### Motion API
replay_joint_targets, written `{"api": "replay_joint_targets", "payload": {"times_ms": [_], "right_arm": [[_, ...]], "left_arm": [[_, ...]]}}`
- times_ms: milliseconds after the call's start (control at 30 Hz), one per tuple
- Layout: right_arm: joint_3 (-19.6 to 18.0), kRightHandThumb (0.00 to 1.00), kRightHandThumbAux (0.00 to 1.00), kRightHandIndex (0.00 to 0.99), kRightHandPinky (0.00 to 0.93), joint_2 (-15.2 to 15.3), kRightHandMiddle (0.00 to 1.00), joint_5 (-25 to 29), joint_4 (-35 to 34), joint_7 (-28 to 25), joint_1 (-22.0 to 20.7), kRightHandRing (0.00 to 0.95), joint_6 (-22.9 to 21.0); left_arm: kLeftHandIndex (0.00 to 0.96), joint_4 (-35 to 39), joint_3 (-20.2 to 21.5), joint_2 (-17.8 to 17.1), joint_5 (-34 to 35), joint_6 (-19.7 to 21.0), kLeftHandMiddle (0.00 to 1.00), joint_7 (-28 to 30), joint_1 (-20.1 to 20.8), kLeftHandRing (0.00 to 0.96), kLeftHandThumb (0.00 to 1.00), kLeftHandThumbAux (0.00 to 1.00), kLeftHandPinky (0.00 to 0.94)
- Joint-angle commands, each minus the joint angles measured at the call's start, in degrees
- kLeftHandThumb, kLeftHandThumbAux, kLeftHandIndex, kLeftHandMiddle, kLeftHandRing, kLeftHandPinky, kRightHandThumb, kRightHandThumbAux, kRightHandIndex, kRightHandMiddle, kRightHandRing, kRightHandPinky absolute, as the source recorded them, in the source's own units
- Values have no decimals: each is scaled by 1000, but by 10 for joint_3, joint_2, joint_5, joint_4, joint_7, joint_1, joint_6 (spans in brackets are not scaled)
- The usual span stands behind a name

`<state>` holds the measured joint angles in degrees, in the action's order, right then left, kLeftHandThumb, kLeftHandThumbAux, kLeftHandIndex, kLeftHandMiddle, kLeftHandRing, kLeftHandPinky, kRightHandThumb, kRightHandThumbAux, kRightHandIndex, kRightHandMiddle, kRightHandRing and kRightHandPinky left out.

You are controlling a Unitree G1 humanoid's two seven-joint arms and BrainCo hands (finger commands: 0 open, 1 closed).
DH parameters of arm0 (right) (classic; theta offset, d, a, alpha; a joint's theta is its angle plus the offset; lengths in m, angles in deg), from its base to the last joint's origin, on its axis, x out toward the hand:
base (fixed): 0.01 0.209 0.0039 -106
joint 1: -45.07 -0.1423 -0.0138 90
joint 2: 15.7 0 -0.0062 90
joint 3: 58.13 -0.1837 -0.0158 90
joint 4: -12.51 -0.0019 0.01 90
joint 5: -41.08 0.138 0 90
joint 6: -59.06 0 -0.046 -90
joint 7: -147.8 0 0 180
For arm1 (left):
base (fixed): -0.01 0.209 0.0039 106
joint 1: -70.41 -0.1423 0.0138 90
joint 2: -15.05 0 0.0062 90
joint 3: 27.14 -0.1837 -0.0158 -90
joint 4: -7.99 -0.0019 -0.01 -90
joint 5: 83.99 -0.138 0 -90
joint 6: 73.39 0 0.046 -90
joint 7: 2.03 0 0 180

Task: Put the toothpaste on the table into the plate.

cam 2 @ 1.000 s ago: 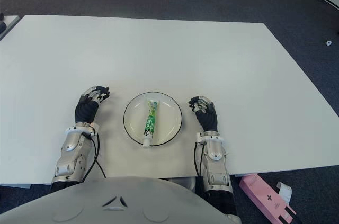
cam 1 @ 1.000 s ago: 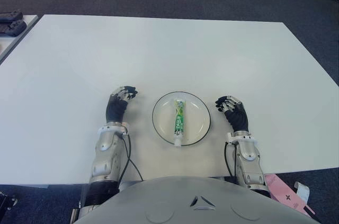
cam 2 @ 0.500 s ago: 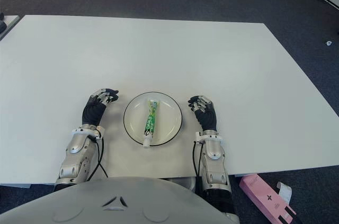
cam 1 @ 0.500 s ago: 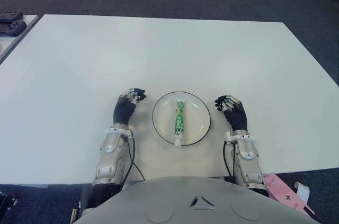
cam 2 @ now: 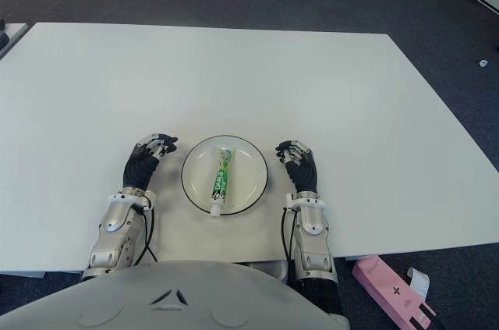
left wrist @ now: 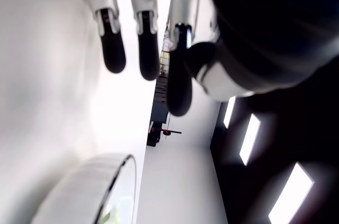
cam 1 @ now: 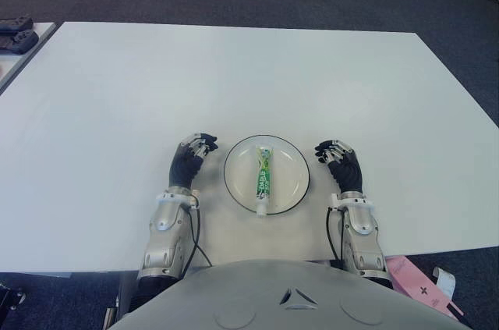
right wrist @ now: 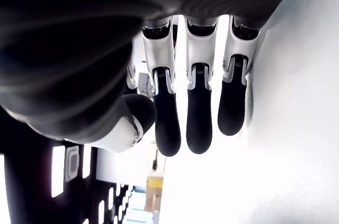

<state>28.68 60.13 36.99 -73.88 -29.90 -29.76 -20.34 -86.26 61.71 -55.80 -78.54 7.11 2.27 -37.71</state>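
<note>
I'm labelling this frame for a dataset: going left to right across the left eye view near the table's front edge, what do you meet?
Left hand, black-gloved, fingers relaxed and empty → round white plate with a dark rim, holding the green and white toothpaste tube → right hand, also empty → pink box off the white table.

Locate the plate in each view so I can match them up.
Left eye: plate low centre, between the left hand and right hand.
Right eye: plate low, left of centre.
Left wrist: only a stretch of its dark rim, beyond the fingertips.
Right wrist: not in view.
Shared landmark: the plate's dark rim, with the toothpaste lying in it in both eye views.
</note>
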Motion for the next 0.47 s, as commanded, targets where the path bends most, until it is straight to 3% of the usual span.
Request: {"api": "replay_joint_targets", "payload": {"times_ms": [33, 467], "right_arm": [[1, 705, 731, 421, 473, -5, 481, 6, -2, 2, 0, 470, -14], [3, 705, 730, 421, 470, -7, 480, 9, -6, -7, 5, 471, -3]], "left_arm": [[435, -9, -3, 5, -21, 20, 536, -25, -23, 527, 707, 719, 522], [435, -20, 12, 8, -31, -18, 549, -48, -31, 537, 707, 719, 520]]}}
